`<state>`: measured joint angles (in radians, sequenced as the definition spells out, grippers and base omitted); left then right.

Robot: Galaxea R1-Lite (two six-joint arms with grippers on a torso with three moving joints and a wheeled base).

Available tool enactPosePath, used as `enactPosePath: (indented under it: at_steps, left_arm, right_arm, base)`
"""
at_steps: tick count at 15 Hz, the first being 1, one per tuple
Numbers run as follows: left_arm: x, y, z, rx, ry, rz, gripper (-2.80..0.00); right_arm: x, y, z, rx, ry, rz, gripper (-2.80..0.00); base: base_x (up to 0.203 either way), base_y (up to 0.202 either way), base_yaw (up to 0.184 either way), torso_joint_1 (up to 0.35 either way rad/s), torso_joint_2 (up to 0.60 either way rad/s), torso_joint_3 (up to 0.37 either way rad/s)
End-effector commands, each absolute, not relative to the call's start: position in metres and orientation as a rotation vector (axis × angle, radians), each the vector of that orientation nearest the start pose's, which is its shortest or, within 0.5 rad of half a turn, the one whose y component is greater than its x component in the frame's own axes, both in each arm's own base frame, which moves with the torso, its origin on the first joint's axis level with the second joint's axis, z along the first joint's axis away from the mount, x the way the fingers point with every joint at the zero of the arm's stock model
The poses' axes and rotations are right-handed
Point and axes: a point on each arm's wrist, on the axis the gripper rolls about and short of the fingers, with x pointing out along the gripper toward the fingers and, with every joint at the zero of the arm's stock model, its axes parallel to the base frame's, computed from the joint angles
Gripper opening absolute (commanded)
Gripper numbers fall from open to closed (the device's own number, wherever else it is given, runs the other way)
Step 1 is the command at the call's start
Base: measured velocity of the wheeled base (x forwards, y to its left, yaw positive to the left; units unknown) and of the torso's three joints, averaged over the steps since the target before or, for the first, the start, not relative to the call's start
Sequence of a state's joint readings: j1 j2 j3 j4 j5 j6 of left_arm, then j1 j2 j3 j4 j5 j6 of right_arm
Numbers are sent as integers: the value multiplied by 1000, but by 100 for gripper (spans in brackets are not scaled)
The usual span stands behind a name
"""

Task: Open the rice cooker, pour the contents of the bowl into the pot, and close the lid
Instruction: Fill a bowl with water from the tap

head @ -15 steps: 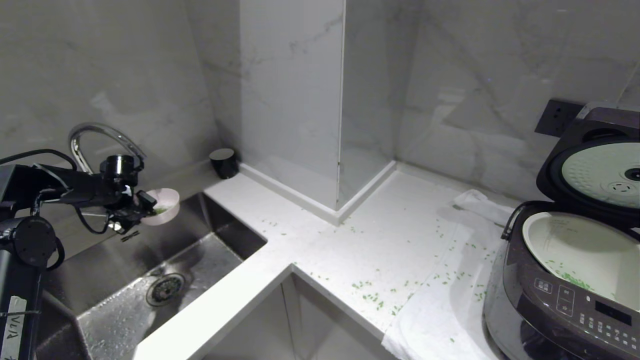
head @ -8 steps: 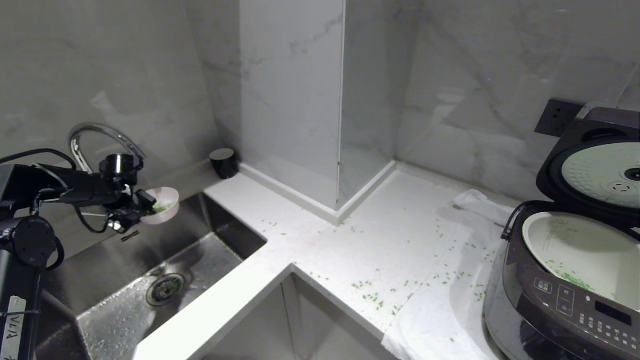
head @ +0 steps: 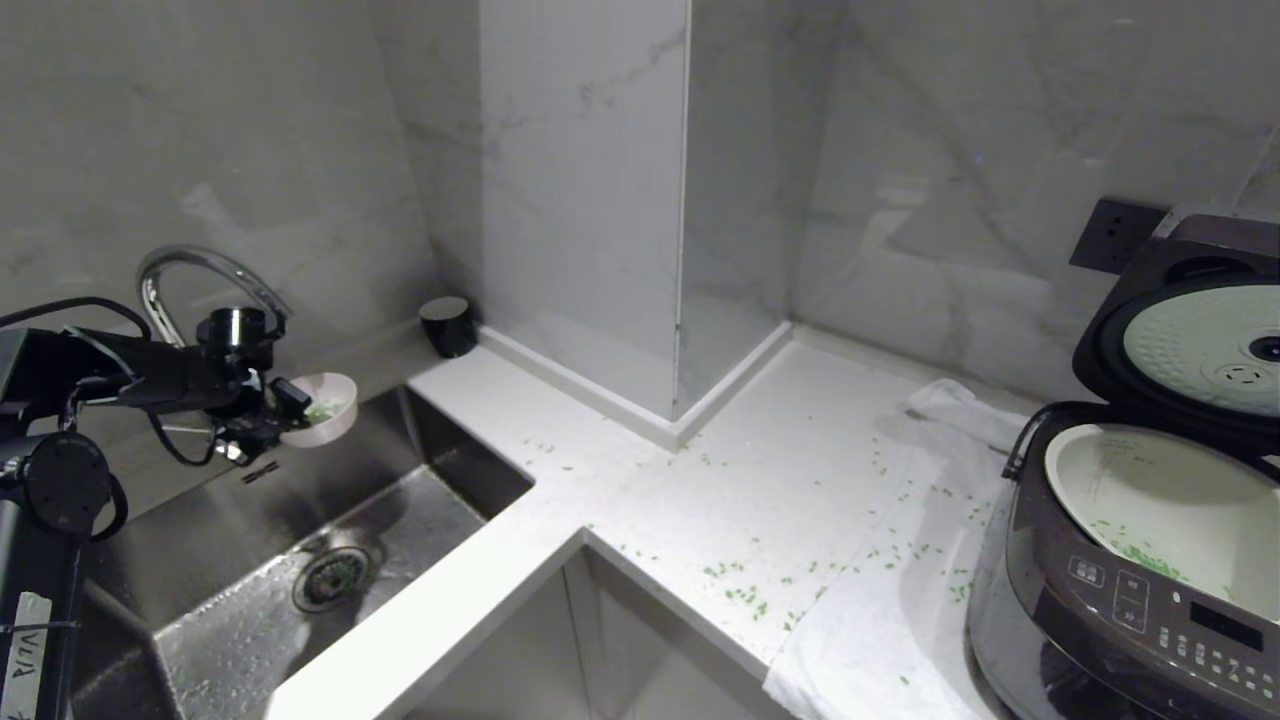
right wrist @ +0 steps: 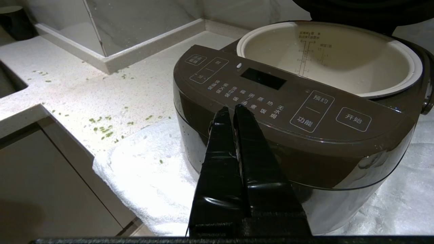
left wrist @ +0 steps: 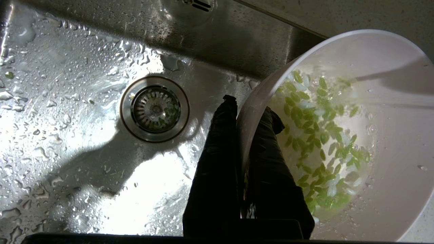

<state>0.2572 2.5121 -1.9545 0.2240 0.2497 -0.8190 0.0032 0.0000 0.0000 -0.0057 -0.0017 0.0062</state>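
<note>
One cooker (head: 1140,560), one bowl (head: 322,408), one pot (head: 1165,500) and one lid (head: 1190,345) are in view, with green bits (left wrist: 315,135) too many to count: a cluster lies in the bowl, a few in the pot, and loose ones are scattered over the counter (head: 720,480) and the white towel (head: 880,640) under the cooker. The cooker sits at the right end of the counter, its button panel facing the robot; the lid stands raised on its rear hinge, pale inner plate turned forward. The left gripper (left wrist: 245,112) is clamped on the bowl's rim, one finger inside and one outside, holding it over the wet steel sink (head: 250,560) beneath the curved tap (head: 200,275), well apart from the cooker. The bowl tilts, its mouth turned toward the counter. The right gripper (right wrist: 230,110) hangs before the cooker's panel, fingers pressed together and empty. Grey-veined marble walls enclose the corner; a small dark cup (head: 447,325) stands behind the sink, a socket (head: 1115,235) by the lid.
</note>
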Motion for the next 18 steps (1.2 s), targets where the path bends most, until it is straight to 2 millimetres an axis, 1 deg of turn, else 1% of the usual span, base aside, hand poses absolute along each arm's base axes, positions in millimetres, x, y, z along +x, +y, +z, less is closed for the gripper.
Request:
enactPosePath:
  at_steps: [1, 3, 9, 13, 18]
  left_arm:
    - [485, 134, 78, -765, 543, 779, -280]
    - [484, 134, 81, -766, 538, 778, -280]
    - [484, 134, 81, -766, 538, 780, -280]
    - [484, 134, 76, -766, 548, 784, -280]
    - [484, 133, 80, -770, 542, 780, -280]
  right_arm:
    - [-23, 0, 76, 6, -5, 2, -280]
    - [-23, 0, 76, 6, -5, 2, -280]
    - [-23, 0, 76, 6, -5, 3, -280]
    - [-23, 0, 76, 6, -5, 2, -280]
    - [-23, 0, 76, 6, -5, 3, -280]
  base:
    - [0, 0, 0, 0, 0, 0]
    - [0, 0, 0, 0, 0, 0]
    - [0, 0, 0, 0, 0, 0]
    - [0, 0, 0, 0, 0, 0]
    - [0, 0, 0, 0, 0, 0]
